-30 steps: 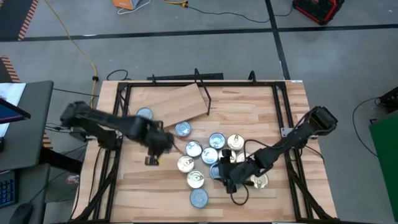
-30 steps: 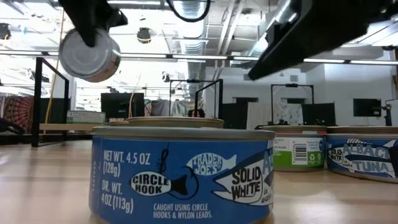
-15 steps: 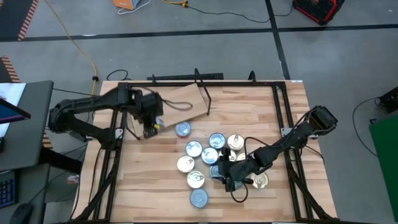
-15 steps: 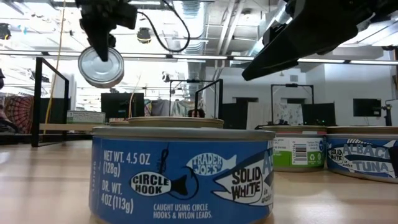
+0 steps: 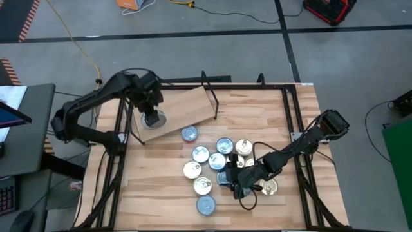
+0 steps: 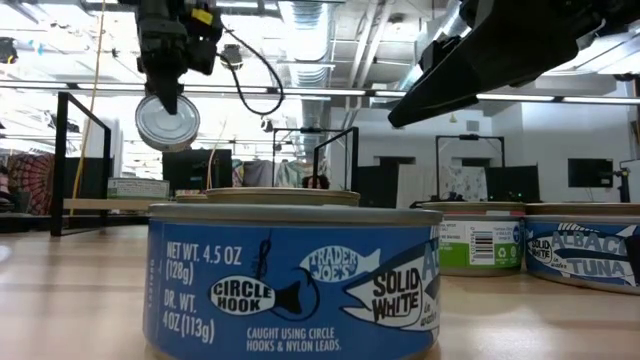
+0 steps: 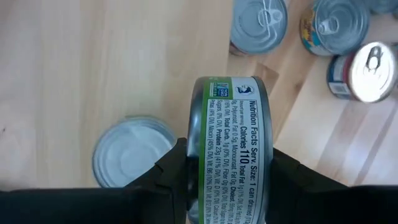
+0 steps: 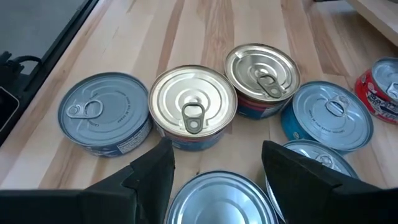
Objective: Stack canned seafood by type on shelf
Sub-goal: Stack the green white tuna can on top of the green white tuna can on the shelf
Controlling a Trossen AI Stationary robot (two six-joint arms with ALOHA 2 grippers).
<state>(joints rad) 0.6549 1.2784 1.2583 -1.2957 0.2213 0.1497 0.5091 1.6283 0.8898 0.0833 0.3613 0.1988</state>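
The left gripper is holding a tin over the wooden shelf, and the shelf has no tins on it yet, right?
Not quite. The left gripper does hold a tin over the plywood shelf, but one tin already lies there: the left wrist view shows its silver lid beside the held tin.

A butcher-block bench [image 5: 270,113] carries a cluster of seafood tins [image 5: 212,169] and a plywood shelf [image 5: 187,106], one silver-lidded tin [image 7: 132,152] lying on it.
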